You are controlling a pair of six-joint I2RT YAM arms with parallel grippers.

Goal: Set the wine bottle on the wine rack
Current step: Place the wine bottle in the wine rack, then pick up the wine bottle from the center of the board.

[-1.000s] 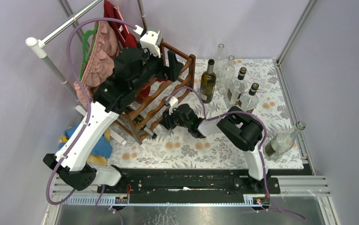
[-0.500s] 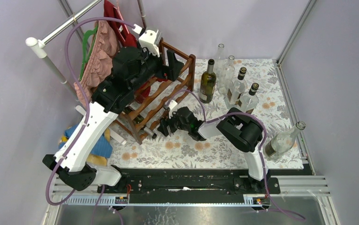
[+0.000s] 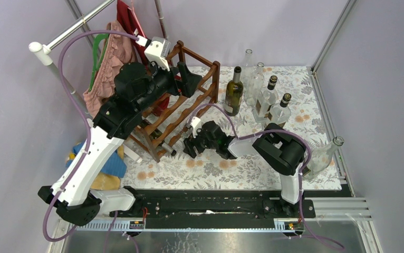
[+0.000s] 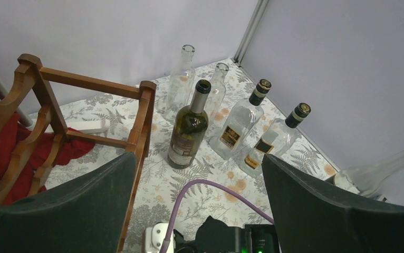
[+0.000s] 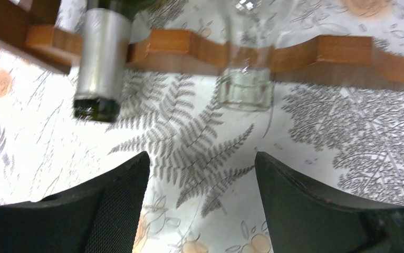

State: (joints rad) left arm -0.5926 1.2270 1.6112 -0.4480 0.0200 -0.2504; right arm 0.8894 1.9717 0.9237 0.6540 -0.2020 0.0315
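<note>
The dark reddish-brown wine rack (image 3: pixel 189 105) stands at the back left of the floral mat. Two bottles lie in its low tier with their necks sticking out: a dark green one with a silver foil (image 5: pixel 102 63) and a clear one (image 5: pixel 244 79). My right gripper (image 3: pixel 190 145) is open and empty, low over the mat, just in front of those necks (image 5: pixel 202 158). My left gripper (image 3: pixel 188 76) is open and empty above the rack's top rail (image 4: pixel 200 163). A dark green wine bottle (image 3: pixel 234 90) stands upright right of the rack; it also shows in the left wrist view (image 4: pixel 189 129).
Several clear bottles (image 3: pixel 266 97) stand behind and right of the green one. One clear bottle (image 3: pixel 321 155) stands at the mat's right edge. Pink and red garments (image 3: pixel 113 58) hang on a rail at the left. Blue and yellow cloth (image 3: pixel 107 166) lies left of the mat.
My left arm has drawn back to the left over the rack's top. My right gripper has backed a little away from the rack, toward the near side.
</note>
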